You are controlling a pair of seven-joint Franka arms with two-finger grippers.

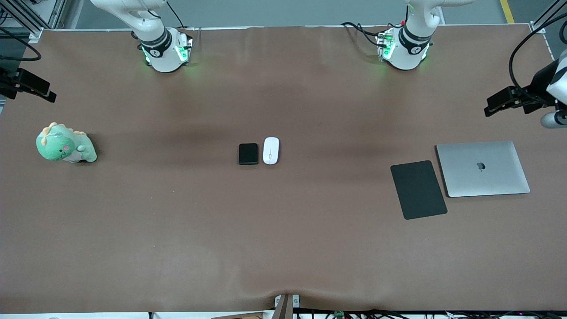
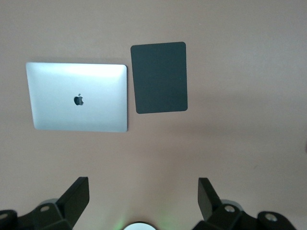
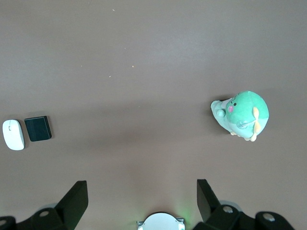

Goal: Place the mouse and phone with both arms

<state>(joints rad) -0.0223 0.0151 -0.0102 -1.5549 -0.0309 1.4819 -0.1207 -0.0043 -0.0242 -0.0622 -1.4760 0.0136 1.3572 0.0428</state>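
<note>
The white oval mouse point(image 1: 271, 150) and the small black phone point(image 1: 248, 153) lie side by side in the middle of the brown table, the mouse toward the left arm's end. The right wrist view also shows the mouse point(image 3: 13, 134) and the phone point(image 3: 38, 128), far from that hand. My right gripper point(image 3: 141, 186) hangs open and empty high over the right arm's end of the table point(image 1: 42, 91). My left gripper point(image 2: 143, 184) hangs open and empty high over the left arm's end point(image 1: 498, 104).
A green plush dinosaur point(image 1: 65, 145) point(image 3: 241, 115) sits toward the right arm's end. A closed silver laptop point(image 1: 483, 168) point(image 2: 77, 97) and a thin black mat point(image 1: 418, 189) point(image 2: 159, 77) lie side by side toward the left arm's end.
</note>
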